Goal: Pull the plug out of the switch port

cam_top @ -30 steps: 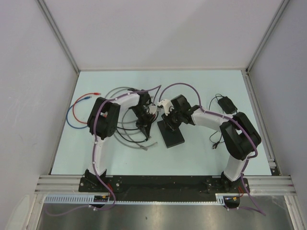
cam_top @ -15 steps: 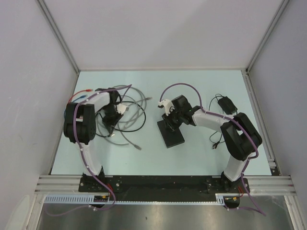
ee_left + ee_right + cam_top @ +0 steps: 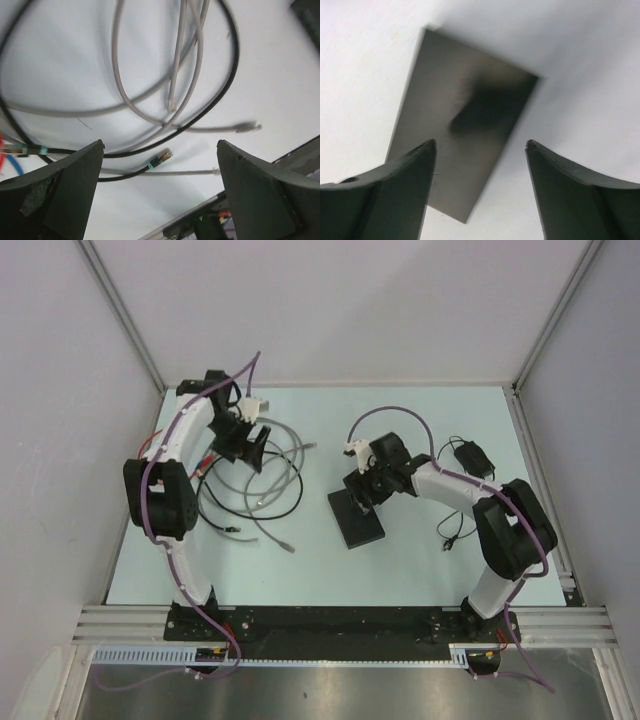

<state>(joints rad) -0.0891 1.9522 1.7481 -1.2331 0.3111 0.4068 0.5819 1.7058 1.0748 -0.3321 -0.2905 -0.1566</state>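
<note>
Black switch point(image 3: 465, 115) below right tool point(image 3: 480, 145), jaws spread, seemingly untouched; left tool point(image 3: 160, 146) likewise spread above cables point(image 3: 176, 65).

The small, flat, matte-black rectangular switch box point(image 3: 357, 520) lies flat on the pale table point(image 3: 420, 570), right of centre. Its long sides run near to far, with the far end angled slightly left. Its top face is plain and smooth. Well to its left, apart from it, several plug ends lie loose on the table, among them a grey-corded clear plug point(image 3: 171, 105), a second grey-corded plug point(image 3: 247, 126) and a black-corded gold-tipped plug point(image 3: 162, 156). Which one came from the switch box cannot be told.
</note>
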